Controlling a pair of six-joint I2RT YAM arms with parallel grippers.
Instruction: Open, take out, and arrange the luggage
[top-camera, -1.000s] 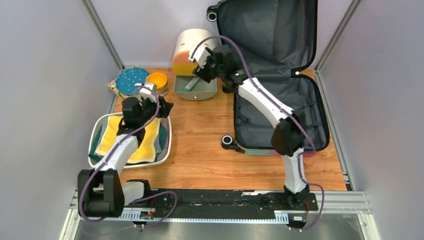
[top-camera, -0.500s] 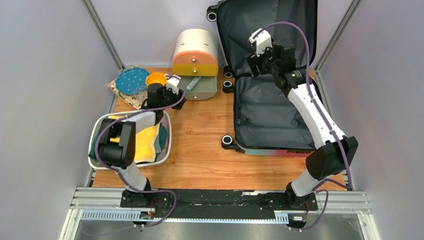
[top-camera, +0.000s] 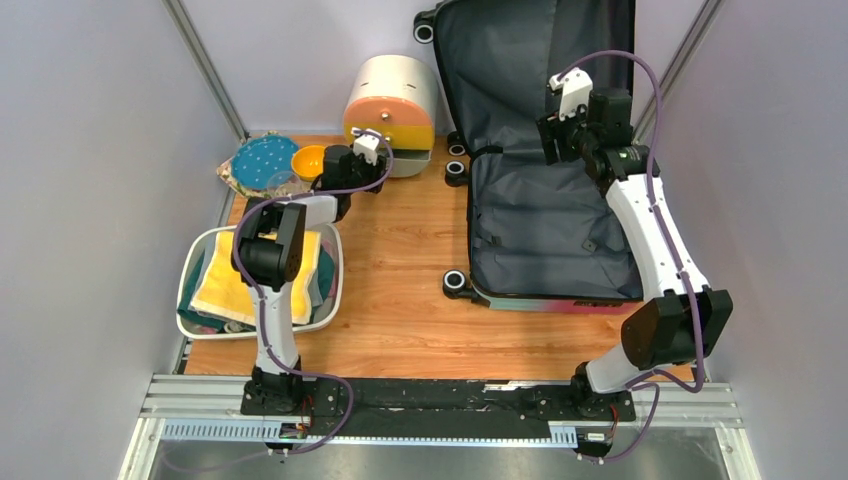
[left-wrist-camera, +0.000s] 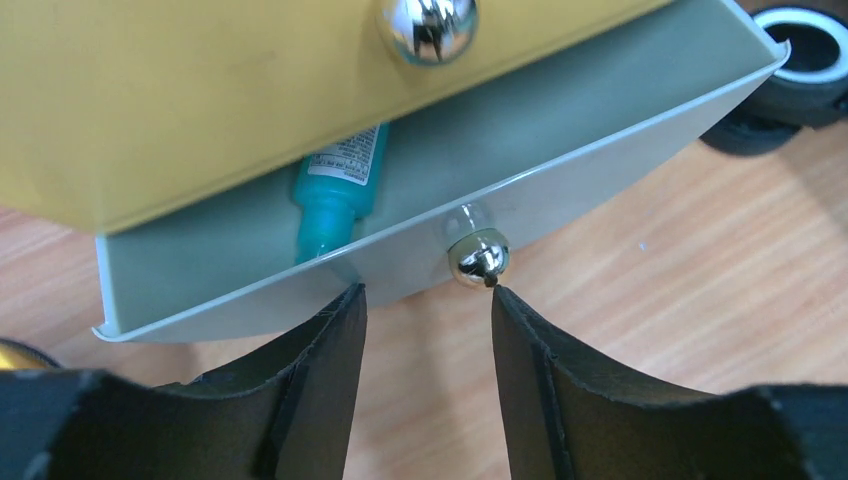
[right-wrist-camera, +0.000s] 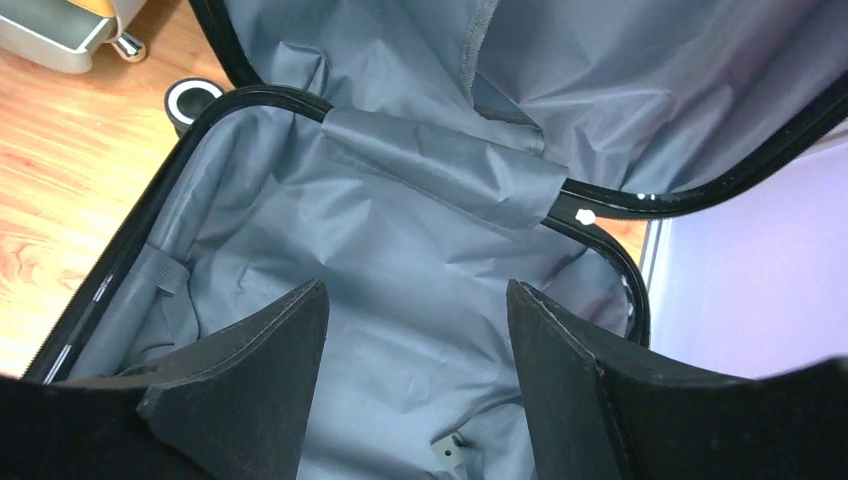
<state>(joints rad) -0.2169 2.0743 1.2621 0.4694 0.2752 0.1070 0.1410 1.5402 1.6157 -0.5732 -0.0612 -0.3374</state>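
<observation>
Luggage (top-camera: 530, 232) open, lid (top-camera: 525, 60) raised, left jaws apart — beside drawer knob (left-wrist-camera: 478, 257)

Luggage (top-camera: 540, 225) is wide open on the right, base flat, lid (top-camera: 540, 60) standing up behind. Grey lining (right-wrist-camera: 400, 300) inside, black wheels (top-camera: 456, 283) along the left.

Pale lilac walls (top-camera: 90, 200) on 3 sides, w/ grey metal posts (top-camera: 207, 68) in back corners. Wood-grain tabletop (top-camera: 400, 290), orange-brown. Slotted metal rail (top-camera: 680, 405) along near edge. Even, soft light.
</observation>
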